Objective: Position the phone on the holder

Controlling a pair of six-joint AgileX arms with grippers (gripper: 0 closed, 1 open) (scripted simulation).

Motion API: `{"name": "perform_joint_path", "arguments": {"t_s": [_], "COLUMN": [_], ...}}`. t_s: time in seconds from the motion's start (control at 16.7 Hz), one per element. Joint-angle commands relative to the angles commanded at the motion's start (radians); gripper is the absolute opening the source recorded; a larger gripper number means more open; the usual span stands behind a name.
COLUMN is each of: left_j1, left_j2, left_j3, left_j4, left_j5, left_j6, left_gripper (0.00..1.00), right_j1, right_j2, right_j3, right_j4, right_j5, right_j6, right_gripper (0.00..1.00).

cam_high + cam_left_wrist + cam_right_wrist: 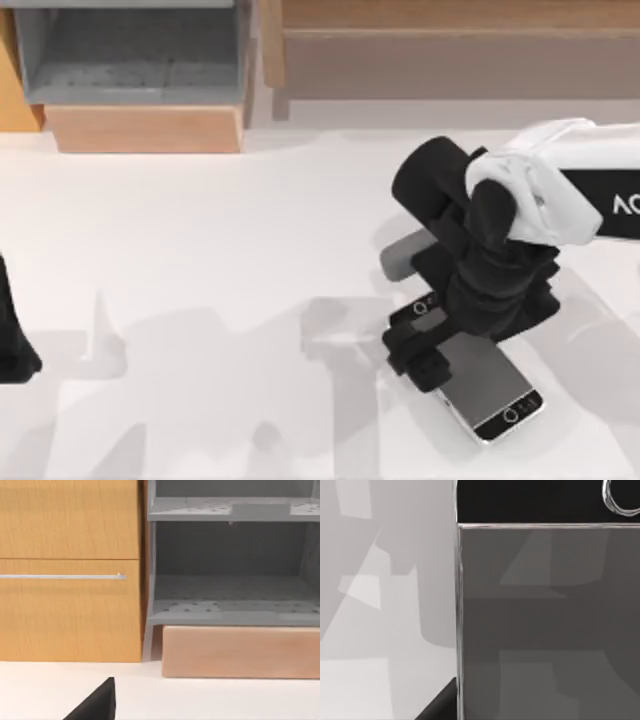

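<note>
Silver-rimmed, the phone [487, 385] lies flat, near right on the table [200, 300]. Right gripper [425, 345] straddles its far end; grip unclear, so it may slip. Left arm parked at left edge.

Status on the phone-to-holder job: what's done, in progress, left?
Done: the right gripper has reached the flat grey-screened, silver-rimmed phone lying on the white table. In hand: it sits over the phone's upper end; a grip isn't confirmable. Left: lifting and placing on the holder. The left arm sits parked at the left edge.
</note>
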Motion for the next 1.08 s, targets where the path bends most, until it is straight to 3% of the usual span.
{"name": "perform_joint_path", "arguments": {"t_s": [0.24, 0.48, 1.08], "left_j1": [0.0, 0.0, 0.0], "left_j2": [0.0, 0.0, 0.0], "left_j3": [0.0, 0.0, 0.0], "left_j4": [0.0, 0.0, 0.0], "left_j5": [0.0, 0.0, 0.0], "left_j6": [0.0, 0.0, 0.0], "left_gripper": [1.0, 1.0, 1.0], "right_j1": [-0.015, -0.122, -0.655], "right_j2": [-0.018, -0.132, -0.564], "right_j3": [0.015, 0.024, -0.206], "right_j4": [0.006, 0.041, 0.267], "right_j5": [-0.001, -0.01, -0.099], "right_j6": [0.0, -0.012, -0.089], "right_gripper": [0.0, 0.0, 0.0]}}
